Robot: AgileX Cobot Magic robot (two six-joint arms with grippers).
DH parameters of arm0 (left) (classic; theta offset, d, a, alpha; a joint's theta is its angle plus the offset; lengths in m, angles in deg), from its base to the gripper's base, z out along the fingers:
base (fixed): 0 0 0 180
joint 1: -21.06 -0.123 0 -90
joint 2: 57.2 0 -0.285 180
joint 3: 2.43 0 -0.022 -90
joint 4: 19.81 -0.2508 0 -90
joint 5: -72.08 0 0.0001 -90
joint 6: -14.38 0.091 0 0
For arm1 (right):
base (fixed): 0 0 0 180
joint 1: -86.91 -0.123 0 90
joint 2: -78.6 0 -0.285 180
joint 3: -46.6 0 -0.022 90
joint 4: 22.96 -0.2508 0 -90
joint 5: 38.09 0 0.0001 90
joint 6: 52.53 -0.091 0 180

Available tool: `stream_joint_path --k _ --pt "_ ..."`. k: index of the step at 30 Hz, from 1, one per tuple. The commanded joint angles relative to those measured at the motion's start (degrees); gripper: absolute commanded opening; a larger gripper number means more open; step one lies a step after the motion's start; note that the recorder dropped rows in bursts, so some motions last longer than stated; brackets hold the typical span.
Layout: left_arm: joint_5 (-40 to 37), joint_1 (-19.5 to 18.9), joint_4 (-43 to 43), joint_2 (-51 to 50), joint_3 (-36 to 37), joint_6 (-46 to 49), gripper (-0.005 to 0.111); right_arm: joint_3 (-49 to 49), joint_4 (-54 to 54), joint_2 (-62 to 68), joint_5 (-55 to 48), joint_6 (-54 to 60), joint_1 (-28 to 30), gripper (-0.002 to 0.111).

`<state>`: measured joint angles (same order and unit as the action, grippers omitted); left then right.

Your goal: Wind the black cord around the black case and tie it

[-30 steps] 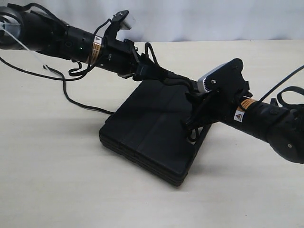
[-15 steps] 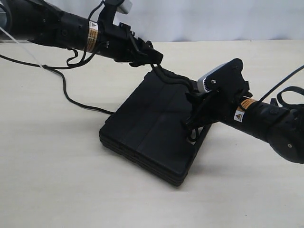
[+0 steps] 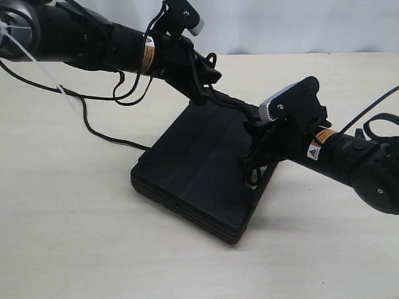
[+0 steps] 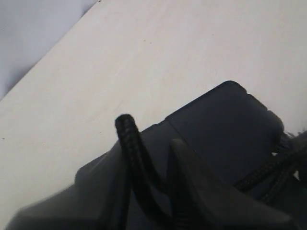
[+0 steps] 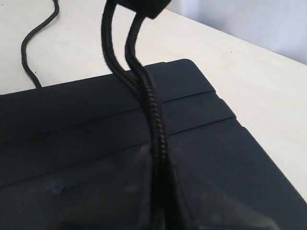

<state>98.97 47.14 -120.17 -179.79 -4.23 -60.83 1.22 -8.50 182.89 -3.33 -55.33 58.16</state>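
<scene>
The black case lies flat on the pale table. The black cord stretches above the case's far corner from my left gripper to my right gripper. In the left wrist view the cord runs between the fingers, a bent loop of it poking out past them over the case. In the right wrist view my gripper is shut on the cord, and two strands rise from it over the case to the left gripper.
A thin black line trails across the table from the case's left edge toward the left arm; I cannot tell if it is cord or cable. A robot cable loops at the right. Bare table lies in front.
My left arm has moved slightly up with the cord, so its gripper now sits over the case's far corner. The right arm and the case have not moved.
</scene>
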Motion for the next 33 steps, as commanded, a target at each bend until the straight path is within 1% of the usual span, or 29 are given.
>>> stream_joint_path --k 1,4,6,8,10,14,16,18,20,24,26,28,29,33 --pt "-1.8 0.0 0.4 2.4 0.3 1.7 0.024 0.1 -0.3 -0.3 1.1 0.2 0.0 0.004" --pt "-0.7 0.0 0.4 4.2 0.5 1.5 0.024 0.1 -0.3 -0.3 1.1 0.2 0.0 0.004" --pt "2.0 0.0 0.4 4.9 0.7 1.5 0.021 0.1 -0.3 -0.3 1.1 0.2 0.0 0.004" --pt "5.5 0.0 0.4 5.1 0.7 1.5 0.012 0.1 -0.3 -0.3 1.1 0.2 0.0 0.004" --pt "6.3 0.0 0.4 5.0 0.7 1.5 0.001 0.1 -0.3 -0.3 1.0 0.2 0.0 0.004" --pt "6.0 0.0 0.4 4.6 0.7 -0.3 0.0 0.1 -0.3 -0.3 1.0 0.2 0.0 0.004" --pt "4.6 0.0 0.4 4.6 0.7 -1.2 0.0 0.1 -0.3 -0.3 1.0 0.2 0.0 0.004" --pt "3.7 0.0 0.4 4.6 0.7 -1.4 0.005 0.1 -0.3 -0.3 1.0 0.2 0.0 0.004" --pt "3.5 0.0 0.4 4.6 0.7 -2.7 0.015 0.1 -0.3 -0.3 0.9 0.2 0.0 0.004" --pt "3.3 0.0 0.4 4.8 0.7 -6.4 0.044 0.1 -0.3 -0.3 0.7 0.2 0.0 0.004" --pt "3.3 0.0 0.4 5.5 0.7 -7.8 0.056 0.1 -0.3 -0.3 0.7 0.2 0.0 0.004" --pt "3.5 0.0 0.4 6.8 0.7 -10.0 0.062 0.1 -0.3 -0.3 0.7 0.2 0.0 0.004" --pt "3.8 -0.1 0.4 7.7 0.7 -11.1 0.063 0.1 -0.3 -0.3 0.7 0.2 0.0 0.004" --pt "3.7 -1.5 0.4 12.0 0.7 -13.4 0.062 0.1 -0.3 -0.3 0.7 0.2 0.0 0.004"
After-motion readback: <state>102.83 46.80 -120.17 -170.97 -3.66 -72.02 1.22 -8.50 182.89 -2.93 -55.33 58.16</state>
